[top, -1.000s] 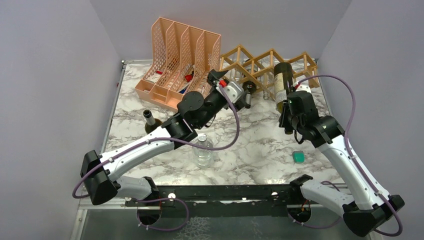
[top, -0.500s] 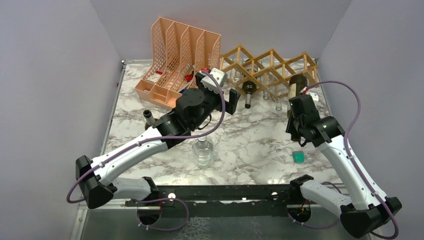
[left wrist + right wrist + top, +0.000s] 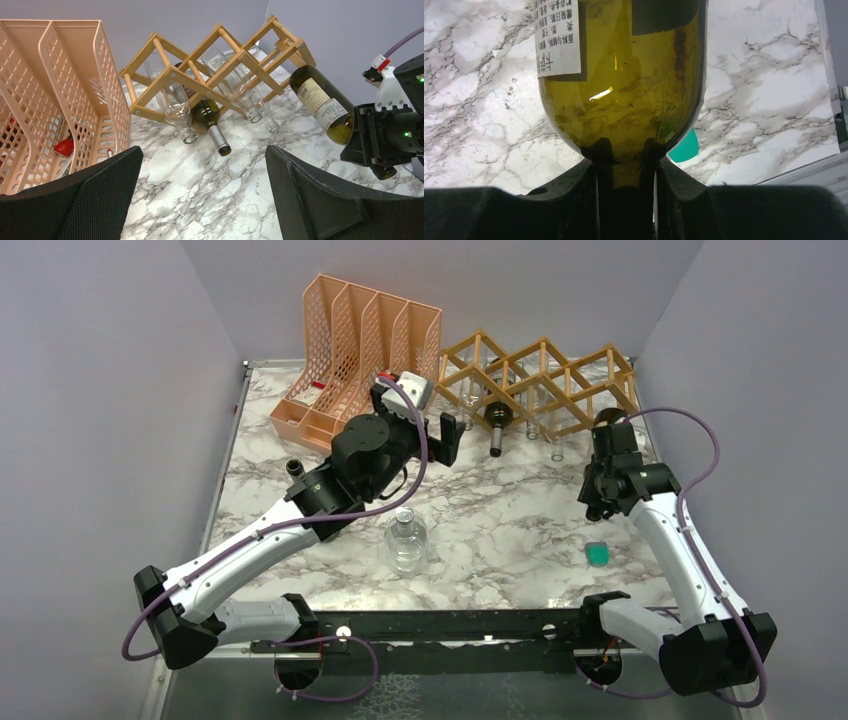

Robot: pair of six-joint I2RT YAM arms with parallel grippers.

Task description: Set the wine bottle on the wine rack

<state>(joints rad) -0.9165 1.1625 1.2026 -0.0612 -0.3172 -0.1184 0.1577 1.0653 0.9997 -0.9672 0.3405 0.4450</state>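
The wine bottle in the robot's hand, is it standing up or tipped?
Tipped. The wine bottle leans slantwise, neck pinched between the right fingers, bottom pointing toward the wine rack.

I'm seeing bare table lying before the rack; a dark bottle and clear bottles are jutting from its cells.

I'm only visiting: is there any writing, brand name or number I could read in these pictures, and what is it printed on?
White label on the wine bottle held in the right pincer: rows of what look like Chinese characters, turned sideways, too small and blurred to quote.
Cream label on that bottle in the left wrist view: print blurred, unreadable.
No other text, brand or number shows.
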